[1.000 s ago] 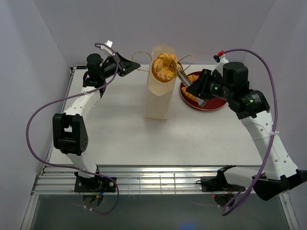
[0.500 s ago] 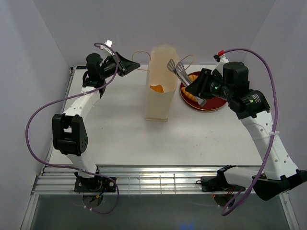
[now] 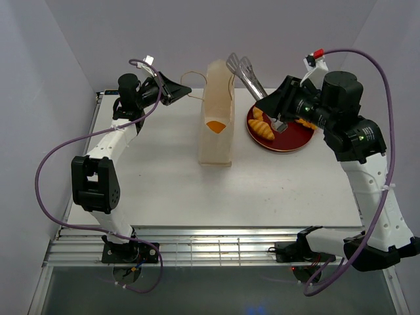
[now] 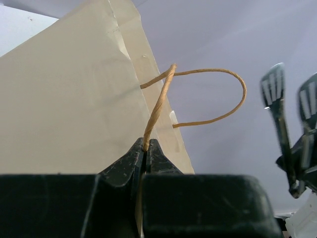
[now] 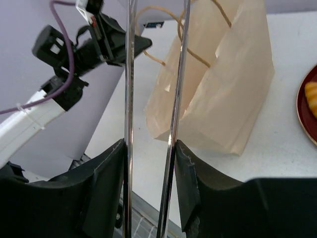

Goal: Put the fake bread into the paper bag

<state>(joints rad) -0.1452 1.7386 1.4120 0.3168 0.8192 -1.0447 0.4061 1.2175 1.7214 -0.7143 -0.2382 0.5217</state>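
The tall cream paper bag [image 3: 216, 111] stands at the table's far middle. An orange bread piece [image 3: 215, 125] shows through its open mouth. My left gripper [image 3: 188, 91] is shut on the bag's brown cord handle [image 4: 158, 106], seen clamped between the jaws in the left wrist view [image 4: 146, 144]. My right gripper [image 3: 274, 113] holds metal tongs [image 3: 241, 65], whose empty, open tips hover above the bag's right edge. A croissant [image 3: 261, 125] lies on the dark red plate [image 3: 289, 140]; another piece [image 3: 303, 122] is partly hidden by the right arm.
In the right wrist view the tong arms [image 5: 130, 74] run up between my fingers [image 5: 148, 144], with the bag [image 5: 223, 89] and left arm [image 5: 94, 44] beyond. The plate [image 5: 304, 109] is at the right edge. Grey walls enclose the table.
The round bun held in the tongs over the bag mouth dropped into the bag. The right arm then drew back up and to the right with empty tongs. The left arm stayed.
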